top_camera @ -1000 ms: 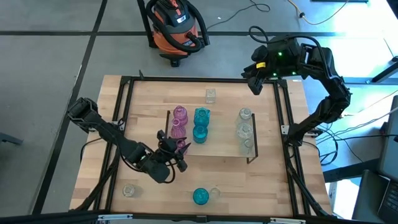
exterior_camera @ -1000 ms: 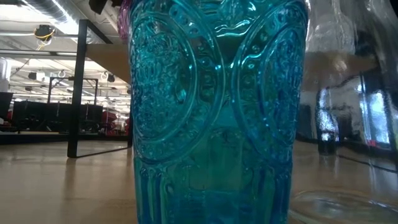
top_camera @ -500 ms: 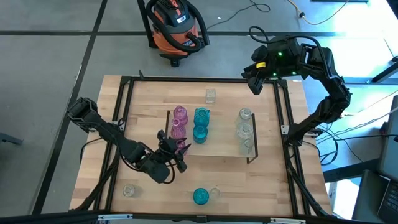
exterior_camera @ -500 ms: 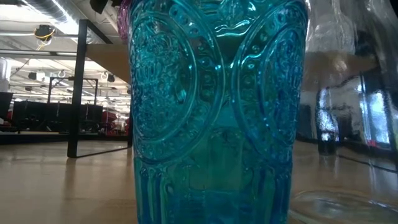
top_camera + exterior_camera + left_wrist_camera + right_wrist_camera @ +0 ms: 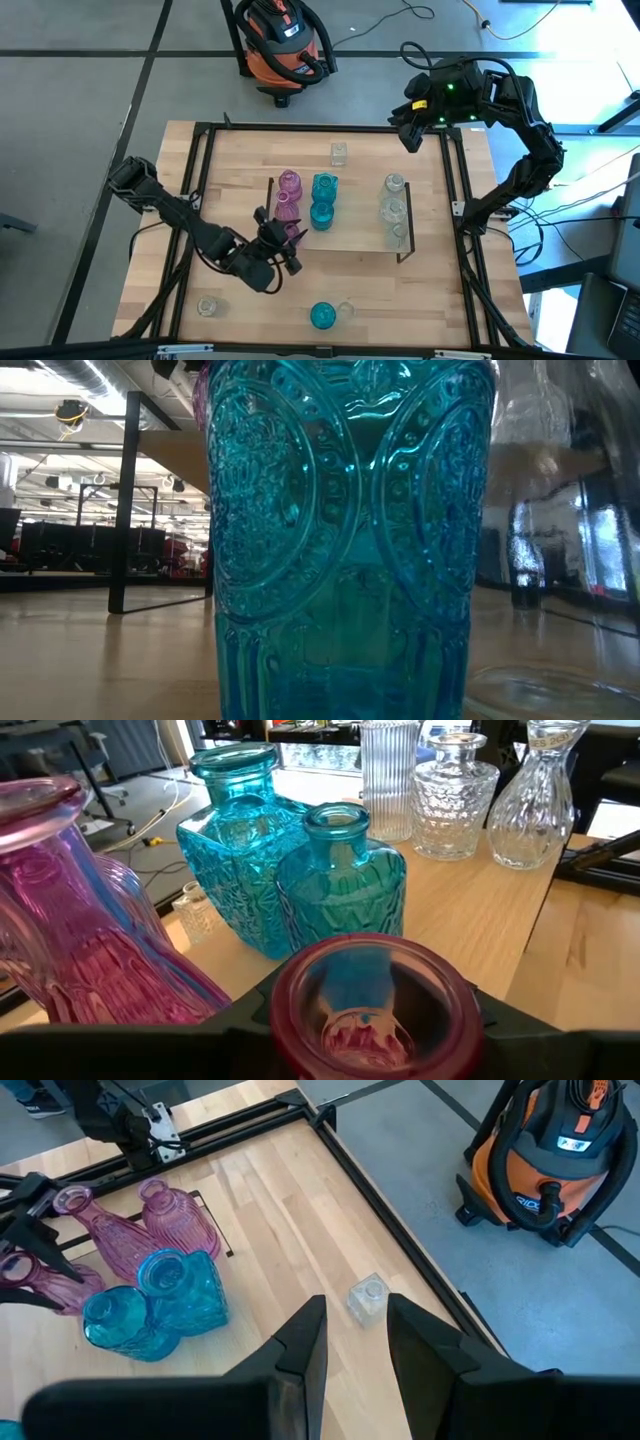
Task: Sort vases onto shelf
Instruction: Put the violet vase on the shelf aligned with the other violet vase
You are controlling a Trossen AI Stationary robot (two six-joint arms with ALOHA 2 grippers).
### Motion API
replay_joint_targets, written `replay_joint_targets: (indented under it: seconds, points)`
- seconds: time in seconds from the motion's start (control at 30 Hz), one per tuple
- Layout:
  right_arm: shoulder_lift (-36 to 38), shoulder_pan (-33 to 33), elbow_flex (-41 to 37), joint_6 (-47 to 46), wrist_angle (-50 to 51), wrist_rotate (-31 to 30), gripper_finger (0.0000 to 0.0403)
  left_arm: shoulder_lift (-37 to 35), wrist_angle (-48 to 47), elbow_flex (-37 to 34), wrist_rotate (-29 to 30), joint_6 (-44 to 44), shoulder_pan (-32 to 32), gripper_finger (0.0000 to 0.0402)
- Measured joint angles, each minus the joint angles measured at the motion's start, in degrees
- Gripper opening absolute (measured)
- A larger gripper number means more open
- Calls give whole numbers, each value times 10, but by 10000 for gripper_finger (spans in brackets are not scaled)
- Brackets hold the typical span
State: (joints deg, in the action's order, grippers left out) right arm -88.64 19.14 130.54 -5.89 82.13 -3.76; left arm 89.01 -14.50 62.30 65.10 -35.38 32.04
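The low light-wood shelf (image 5: 355, 238) carries two pink vases (image 5: 288, 184), two teal vases (image 5: 323, 187) and three clear vases (image 5: 394, 208), all standing on their bases. A third pink vase (image 5: 294, 233) is at the shelf's near left part, with my left gripper (image 5: 287, 242) shut on it. In the left wrist view its mouth (image 5: 375, 1005) shows between my fingers. Whether its base rests on the shelf is hidden. My right gripper (image 5: 350, 1350) hangs open and empty high over the table's far right corner (image 5: 410, 125). My left gripper pinches the pink vase's neck, just under the rim (image 5: 300, 1020), between its two fingers (image 5: 225, 1035). The fingers come nearly level from the table's near left side. The vase stands upright with its mouth up.
A small clear vase (image 5: 339, 153) stands on the table behind the shelf. A teal vase (image 5: 322, 316) and a clear one (image 5: 346, 309) stand near the front edge and fill the low view (image 5: 340, 540). Another clear vase (image 5: 207, 306) is at the near left.
My left gripper has kept its hold on the pink vase. It has stayed in place.
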Motion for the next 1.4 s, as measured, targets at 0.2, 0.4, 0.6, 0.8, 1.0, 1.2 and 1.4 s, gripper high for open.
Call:
replay_joint_targets:
  seconds: [0.2,0.4,0.6,0.8,1.0,1.2,1.4]
  points:
    - [0,0,0,0,1,8,95,0,0,0,0,1,-3,133]
    - [0,0,0,0,1,8,95,0,-1,0,0,1,-3,133]
    - [-5,0,0,0,1,8,95,0,-2,0,-1,15,-3,147]
    - [-8,0,0,0,2,14,95,1,-3,0,-4,16,-3,183]
    - [-9,0,0,0,4,14,95,0,-2,0,-4,18,-3,206]
    - [-9,0,0,0,4,14,95,-6,5,5,3,60,-3,206]
    - [-9,0,0,0,4,19,95,-28,8,5,13,71,-3,205]
